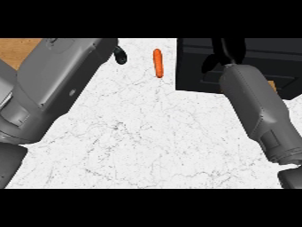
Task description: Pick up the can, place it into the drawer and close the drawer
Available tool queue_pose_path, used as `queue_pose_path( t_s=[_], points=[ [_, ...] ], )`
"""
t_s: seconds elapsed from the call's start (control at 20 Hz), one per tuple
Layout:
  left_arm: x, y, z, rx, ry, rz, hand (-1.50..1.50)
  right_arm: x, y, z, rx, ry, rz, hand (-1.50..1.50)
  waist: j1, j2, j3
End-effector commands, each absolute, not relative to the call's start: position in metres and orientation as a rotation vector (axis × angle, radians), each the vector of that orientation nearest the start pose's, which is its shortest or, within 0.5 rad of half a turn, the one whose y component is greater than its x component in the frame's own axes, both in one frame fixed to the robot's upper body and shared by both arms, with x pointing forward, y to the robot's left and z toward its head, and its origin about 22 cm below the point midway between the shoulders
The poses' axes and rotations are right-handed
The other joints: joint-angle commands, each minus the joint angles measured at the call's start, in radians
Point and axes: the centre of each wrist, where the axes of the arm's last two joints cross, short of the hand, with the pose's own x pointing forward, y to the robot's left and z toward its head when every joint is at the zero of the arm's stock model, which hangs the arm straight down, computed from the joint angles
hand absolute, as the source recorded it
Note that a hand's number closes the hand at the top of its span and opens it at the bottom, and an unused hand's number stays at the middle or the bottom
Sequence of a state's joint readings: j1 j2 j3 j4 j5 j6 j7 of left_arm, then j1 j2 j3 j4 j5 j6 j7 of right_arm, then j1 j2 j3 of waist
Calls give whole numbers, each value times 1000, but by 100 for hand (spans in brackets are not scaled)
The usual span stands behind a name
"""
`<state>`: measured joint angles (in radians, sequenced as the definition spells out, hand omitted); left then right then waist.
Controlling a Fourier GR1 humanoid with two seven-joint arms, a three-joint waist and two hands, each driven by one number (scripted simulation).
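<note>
Currently the white marbled bench (146, 137) is filling most of the head view, with a strip of wood-coloured surface (6, 48) showing at the upper left.

Left forearm is lying across the upper left of the view, large and close to the camera. Only a small black part of the left robot hand (120, 56) is showing past its end, near the top edge. Cannot tell whether its fingers are straight or curled.

Right forearm is reaching up from the lower right toward a dark drawer unit (284, 66) at the upper right. The right robot hand (224, 55) is sitting over that dark unit, black against black; a thumb-like part is angling down to the left. Cannot tell whether it is wide, narrow or holding anything.

An orange carrot (157, 63) is lying on the bench between the two hands, lengthwise up the view, touching neither, just left of the drawer unit.

Can: not visible anywhere; location cannot be told.
</note>
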<state>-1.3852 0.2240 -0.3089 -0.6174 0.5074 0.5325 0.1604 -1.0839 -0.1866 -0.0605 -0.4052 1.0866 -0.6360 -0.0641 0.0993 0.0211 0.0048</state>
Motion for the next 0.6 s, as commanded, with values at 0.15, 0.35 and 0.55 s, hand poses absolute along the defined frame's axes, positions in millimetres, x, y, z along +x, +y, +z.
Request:
queue_pose_path(
  t_s=[0.15, 0.35, 0.55],
  points=[
    [448, 112, 259, 68, -1708, -37, -150, 470, -162, 136, -1270, -1849, 736, -150, 32, 3, -4],
    [443, 108, 246, 51, -1685, -17, -150, 472, -157, 151, -1152, -1945, 650, -150, 22, -5, -2],
    [437, 121, 232, 56, -1691, -13, -150, 471, -167, 140, -1132, -1941, 665, -150, 17, -11, -3]
  ],
)
